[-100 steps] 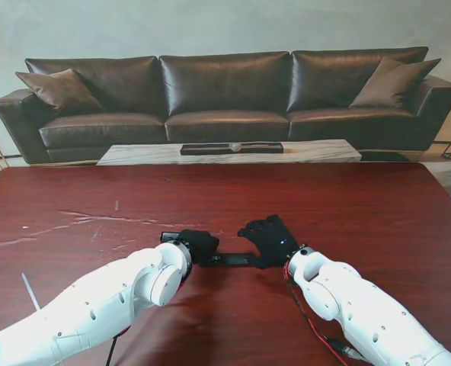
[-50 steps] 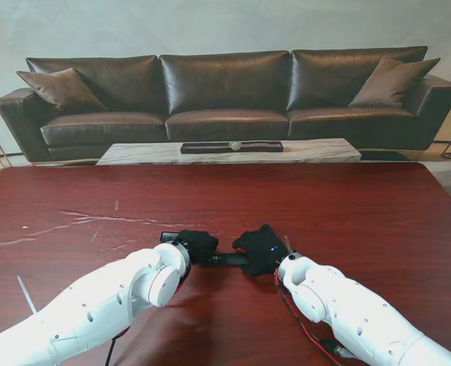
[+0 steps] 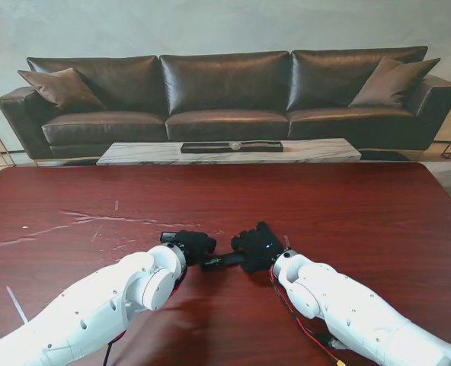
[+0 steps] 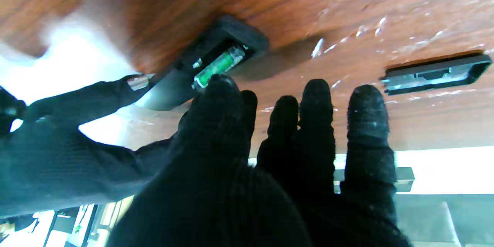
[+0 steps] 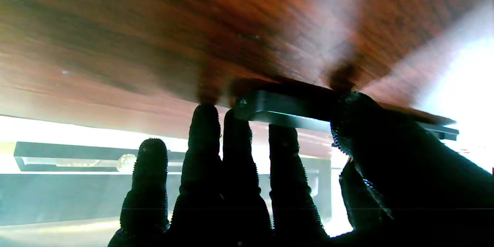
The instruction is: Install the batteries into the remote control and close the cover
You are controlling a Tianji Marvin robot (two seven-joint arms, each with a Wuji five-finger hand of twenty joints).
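We see the remote control (image 3: 224, 261) lying near the middle of the dark red table (image 3: 347, 206), close to us, with wide bare wood to the left, right and far side of it. Our right hand (image 3: 257, 246) grasps the remote's right end, thumb on one long edge and fingers (image 5: 204, 131) against the other. Our left hand (image 3: 193, 245) sits at the left end; its thumb tip touches a green battery (image 4: 218, 65) in the open compartment, while its other fingers (image 4: 316, 123) stay spread and hold nothing. The battery cover (image 4: 436, 74) lies flat on the table, apart from the remote, just beyond those fingers. A sofa (image 3: 225, 99) stands beyond the table's far edge.
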